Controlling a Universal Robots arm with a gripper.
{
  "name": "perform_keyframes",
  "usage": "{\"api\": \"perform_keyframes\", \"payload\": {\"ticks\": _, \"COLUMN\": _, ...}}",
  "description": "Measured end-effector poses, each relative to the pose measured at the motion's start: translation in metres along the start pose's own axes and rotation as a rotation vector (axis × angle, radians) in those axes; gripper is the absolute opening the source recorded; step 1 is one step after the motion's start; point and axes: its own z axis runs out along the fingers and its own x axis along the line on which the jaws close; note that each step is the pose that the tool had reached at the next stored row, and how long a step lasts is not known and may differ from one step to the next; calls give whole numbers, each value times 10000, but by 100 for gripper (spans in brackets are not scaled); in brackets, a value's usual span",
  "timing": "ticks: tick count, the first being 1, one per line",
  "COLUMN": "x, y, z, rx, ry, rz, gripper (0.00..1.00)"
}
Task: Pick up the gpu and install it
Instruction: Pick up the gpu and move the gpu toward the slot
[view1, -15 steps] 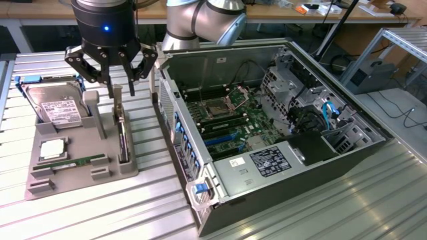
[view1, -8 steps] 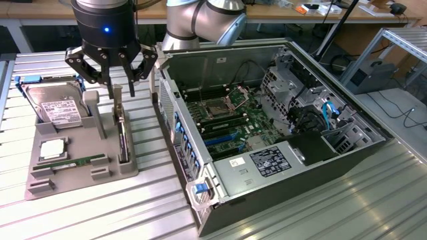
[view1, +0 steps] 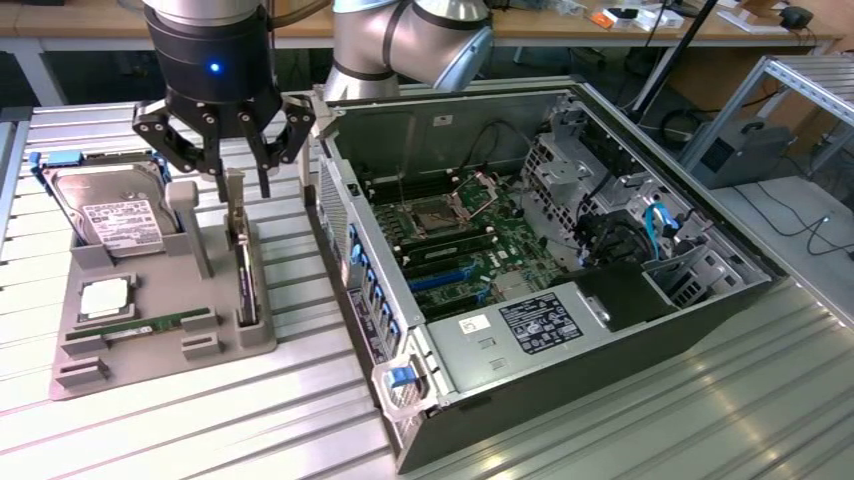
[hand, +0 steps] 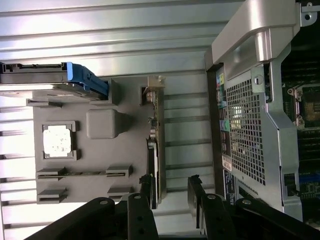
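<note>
Just above the upright gpu (view1: 243, 265), the pincer (view1: 230, 172), vertical, jaws apart.

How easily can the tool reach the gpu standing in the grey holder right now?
Probably yes. The tool hangs open just above the gpu, which stands on edge in the grey holder. Nothing lies between them, and the hard drive stands apart.

The holder tray (view1: 134, 358) sits on the surface (view1: 601, 440), at the exterior view's left of the computer case (view1: 454, 112). On the tray, the hard drive (view1: 123, 218) stands at the far corner, the memory stick (view1: 147, 325) lies before it, and the gpu (view1: 244, 265) stands on edge nearest the case. The gripper (view1: 230, 180) hangs directly above the gpu's far end.
</note>
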Motion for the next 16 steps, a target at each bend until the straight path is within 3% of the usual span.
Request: {"api": "perform_keyframes", "payload": {"ticks": 16, "x": 3, "y": -3, "z": 71, "rx": 0, "ry": 0, "rz": 0, "gripper": 42}}
